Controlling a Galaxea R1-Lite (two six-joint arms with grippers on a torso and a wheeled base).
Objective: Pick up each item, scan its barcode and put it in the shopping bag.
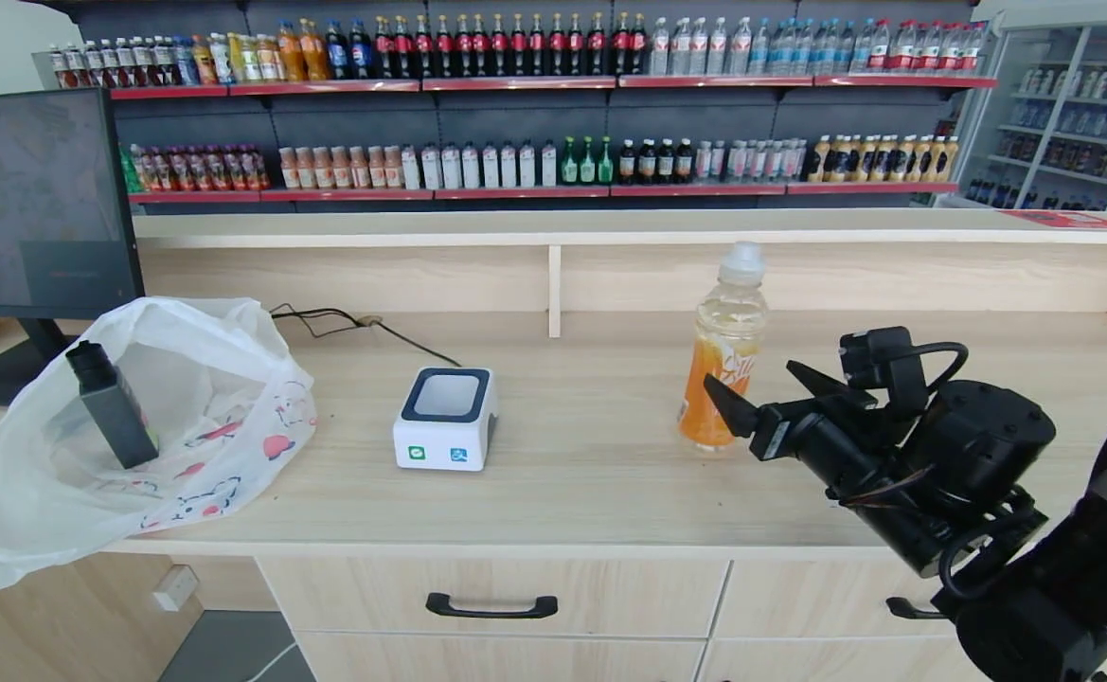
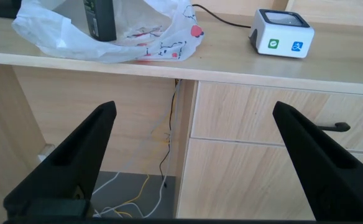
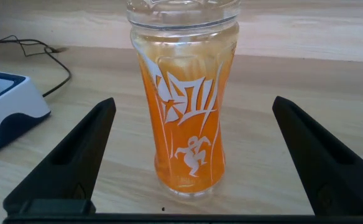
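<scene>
The orange drink bottle (image 1: 723, 350) is seen upright on the wooden surface (image 1: 591, 474), at 3 o'clock from the white barcode scanner (image 1: 446, 419). It is framed, untouched, between the widely spread fingers of the right hand (image 1: 752, 379), which is held at the bottle's 4 o'clock. The scanner, its black cable (image 1: 364, 327) trailing toward 11 o'clock, is placed between the bottle and the white shopping bag (image 1: 231, 398) at its 9 o'clock, where a dark grey capped container (image 1: 110, 403) is propped, with a monitor (image 1: 37, 199) behind. The left hand (image 2: 194, 162) is held wide and empty higher than the surface edge, facing the cabinet drawers (image 2: 262, 124).
</scene>
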